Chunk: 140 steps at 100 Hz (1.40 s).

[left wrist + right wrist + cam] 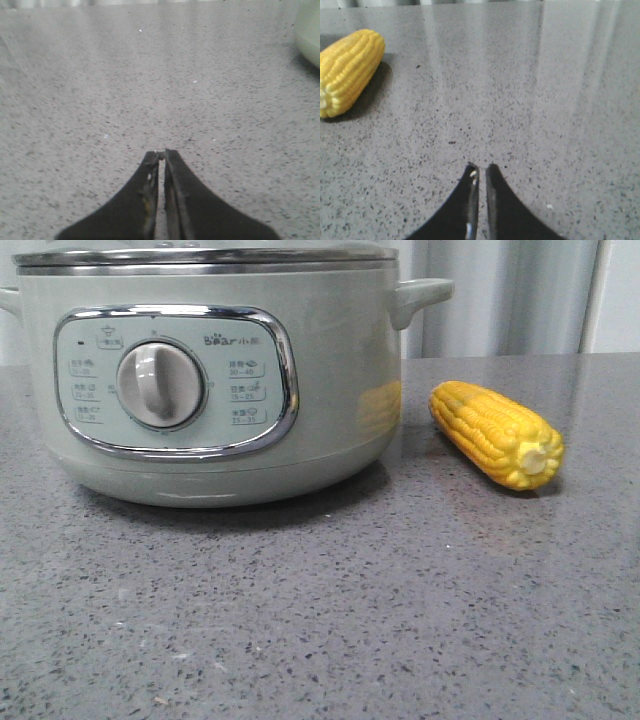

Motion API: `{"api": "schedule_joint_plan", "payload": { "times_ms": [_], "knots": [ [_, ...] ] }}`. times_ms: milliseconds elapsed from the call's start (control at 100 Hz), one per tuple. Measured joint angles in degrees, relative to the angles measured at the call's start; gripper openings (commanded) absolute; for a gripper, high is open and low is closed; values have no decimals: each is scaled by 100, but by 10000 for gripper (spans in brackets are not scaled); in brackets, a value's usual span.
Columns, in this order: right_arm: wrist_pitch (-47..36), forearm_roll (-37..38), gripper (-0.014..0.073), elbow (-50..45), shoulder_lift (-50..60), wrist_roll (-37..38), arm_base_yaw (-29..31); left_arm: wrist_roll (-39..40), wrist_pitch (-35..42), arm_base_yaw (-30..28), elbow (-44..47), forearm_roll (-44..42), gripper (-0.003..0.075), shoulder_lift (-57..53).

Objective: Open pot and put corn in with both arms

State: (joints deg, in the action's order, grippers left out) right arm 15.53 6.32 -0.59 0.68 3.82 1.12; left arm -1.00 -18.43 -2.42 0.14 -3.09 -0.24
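Observation:
The pale sage-green pot [330, 370] stands at the left of the front view, its dial panel facing me and a glass lid [200, 254] on its steel rim. The yellow corn [494, 432] lies on the counter just right of the pot, its pale stub end toward me. The corn also shows in the right wrist view [347, 70], far off to one side of my right gripper [481, 167], which is shut and empty over bare counter. My left gripper [161, 152] is shut and empty over the counter; a pale edge of the pot [310, 30] shows at that view's border. Neither gripper shows in the front view.
The grey speckled counter [330, 620] stretches in front of the pot and the corn. Pale curtains [510, 295] hang behind the counter's back edge.

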Motion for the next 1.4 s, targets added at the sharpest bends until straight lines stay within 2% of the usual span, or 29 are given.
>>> {"api": "schedule_joint_plan", "payload": {
  "times_ms": [410, 980, 1140, 1400],
  "knots": [
    [-525, 20, -46, 0, 0, 0, 0, 0, 82, 0, 0, -256, -20, 0],
    [-1030, 28, -46, 0, 0, 0, 0, 0, 1130, 0, 0, -286, -20, 0],
    [-1447, 28, -46, 0, 0, 0, 0, 0, 1246, 0, 0, -232, -20, 0],
    [-1553, 34, -46, 0, 0, 0, 0, 0, 1256, 0, 0, -120, -20, 0]
  ]
}}
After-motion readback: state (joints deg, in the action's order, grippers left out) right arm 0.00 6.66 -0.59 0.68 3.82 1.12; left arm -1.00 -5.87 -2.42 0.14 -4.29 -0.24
